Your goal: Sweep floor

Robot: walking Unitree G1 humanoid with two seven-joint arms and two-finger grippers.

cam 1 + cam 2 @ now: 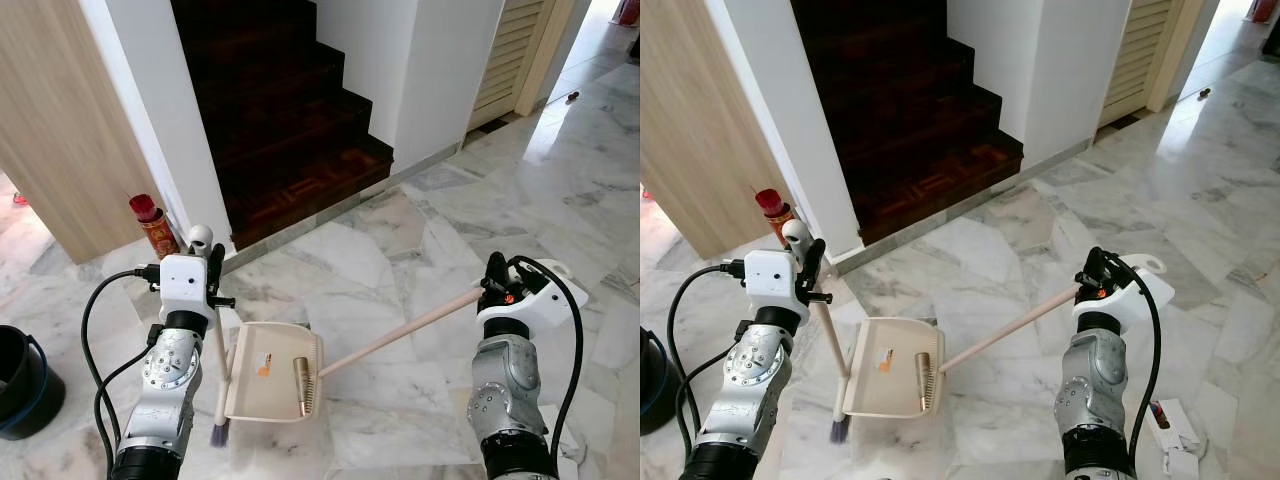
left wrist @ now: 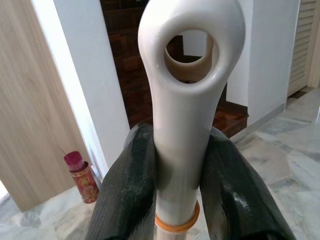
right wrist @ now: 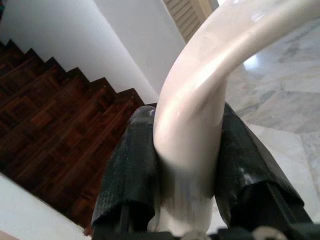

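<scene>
While clamped near its white top end by the left gripper (image 2: 182, 195), broom (image 1: 218, 370) standing almost upright, bristles on the marble floor (image 1: 400, 250) just beside the dustpan (image 1: 270, 375). Dustpan lying flat on the marble, long handle slanting up into the right gripper (image 3: 185, 180), fingers squeezed on its white grip. Dark wooden stairs (image 1: 290, 110) beyond, red can (image 1: 152, 225) by the wall
</scene>
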